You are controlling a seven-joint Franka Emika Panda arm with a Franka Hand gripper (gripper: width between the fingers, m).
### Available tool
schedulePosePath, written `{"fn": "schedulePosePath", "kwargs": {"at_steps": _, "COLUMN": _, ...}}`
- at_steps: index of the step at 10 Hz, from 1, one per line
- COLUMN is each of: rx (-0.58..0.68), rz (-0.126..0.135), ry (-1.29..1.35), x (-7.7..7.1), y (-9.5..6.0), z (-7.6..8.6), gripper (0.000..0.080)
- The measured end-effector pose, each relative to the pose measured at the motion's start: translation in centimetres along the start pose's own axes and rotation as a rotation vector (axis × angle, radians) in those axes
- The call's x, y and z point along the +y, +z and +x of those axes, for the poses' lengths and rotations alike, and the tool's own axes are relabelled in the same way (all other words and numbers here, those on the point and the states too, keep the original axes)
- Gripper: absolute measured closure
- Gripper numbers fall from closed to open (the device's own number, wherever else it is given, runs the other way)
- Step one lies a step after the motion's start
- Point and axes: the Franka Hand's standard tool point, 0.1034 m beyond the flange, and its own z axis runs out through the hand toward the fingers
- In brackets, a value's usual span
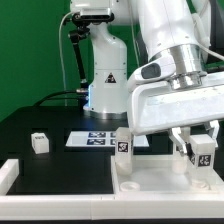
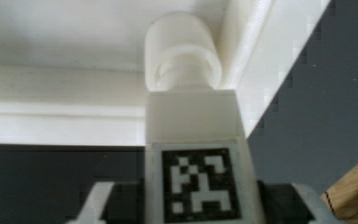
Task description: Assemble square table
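the gripper clamps a leg upright at a corner of the panel, apparently touching it, while a 2nd leg stands nearby.

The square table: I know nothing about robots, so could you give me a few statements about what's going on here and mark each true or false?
1. The pincer is closed on a white held leg bearing a marker tag. True.
2. A second leg stands upright at a corner of the white panel. True.
3. A small leg sits on the black table at the exterior view's right. False: the loose leg sits toward the exterior view's left.
4. The flat tagged board leans upright against the robot's base. False: the marker board lies flat on the table.
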Motion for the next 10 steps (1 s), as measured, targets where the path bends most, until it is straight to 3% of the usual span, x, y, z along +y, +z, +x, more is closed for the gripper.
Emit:
{"fn": "schedulePosePath", "kwargs": {"at_steps": 2, "rx": 0.014, "rz": -0.005, "ry": 0.004, "x": 0.00, "y": 0.70, "z": -0.28, "gripper": 0.0509}}
{"fn": "schedulePosePath", "kwargs": {"at_steps": 5, "rx": 0.101, "rz": -0.038, "ry": 0.005, "x": -0.02, "y": 0.73, "z": -0.33, "gripper": 0.0509}}
{"fn": "schedulePosePath", "kwargs": {"at_steps": 9, "rx": 0.089, "rz": -0.036, "ry": 0.006, "x": -0.07, "y": 0.85, "z": -0.53, "gripper": 0.0508}}
{"fn": "schedulePosePath", "kwargs": {"at_steps": 10, "rx": 0.088, "rz": -0.036, "ry": 0.006, "x": -0.07, "y": 0.87, "z": -0.55, "gripper": 0.0318}}
